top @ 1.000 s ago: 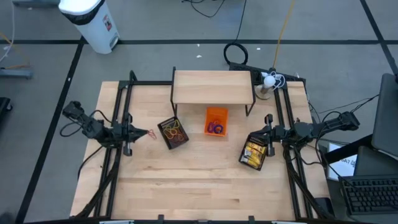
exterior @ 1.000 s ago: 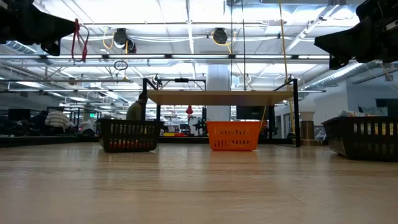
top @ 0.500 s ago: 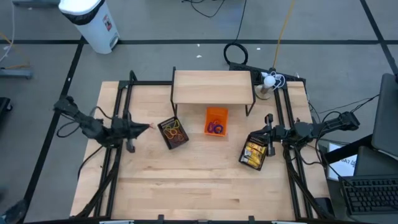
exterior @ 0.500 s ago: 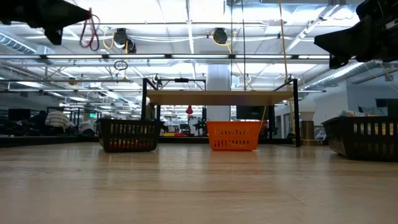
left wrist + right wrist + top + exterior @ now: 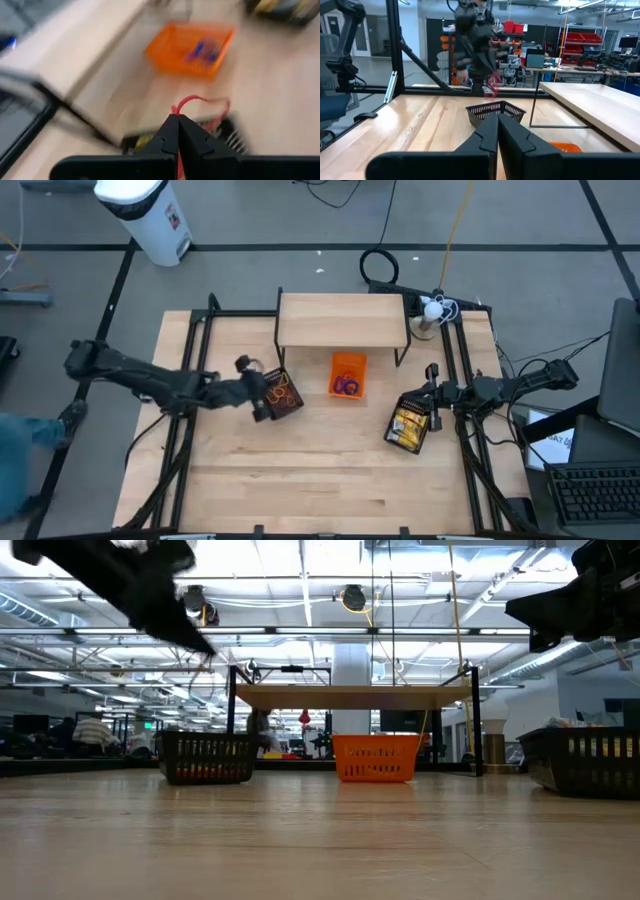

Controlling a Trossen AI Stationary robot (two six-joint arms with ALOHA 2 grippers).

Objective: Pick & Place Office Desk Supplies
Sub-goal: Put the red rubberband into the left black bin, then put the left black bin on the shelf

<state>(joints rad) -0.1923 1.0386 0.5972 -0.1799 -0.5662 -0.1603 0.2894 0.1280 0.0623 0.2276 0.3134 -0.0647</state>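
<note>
My left gripper [image 5: 262, 398] is shut on a thin red rubber band [image 5: 202, 101], at the left rim of the left black basket [image 5: 280, 393]. That basket holds orange-red bands. The same arm [image 5: 474, 35] shows blurred in the right wrist view, with the band [image 5: 493, 86] over that basket [image 5: 496, 112]. An orange basket [image 5: 347, 374] with blue and purple rings stands at the table's middle. My right gripper [image 5: 432, 392] is shut with nothing in it, above the far end of the right black basket [image 5: 408, 425], which holds yellow pieces. My left gripper pinches the rubber band between its two fingertips at one end of the loop [image 5: 178, 110]. It reaches in from the table's left, slanting down. The rest of the loop juts out past the fingertips, slack and lifted clear above the black basket.
A low wooden shelf on black legs [image 5: 342, 320] stands at the far middle of the table, just behind the orange basket. Black frame rails [image 5: 190, 380] run along both sides. Bare wood lies toward the near edge [image 5: 320, 480].
My left gripper has swung toward the table's right, from the left rail to the left black basket, and has tipped downward. It stays shut on the red rubber band, which has travelled with it.
</note>
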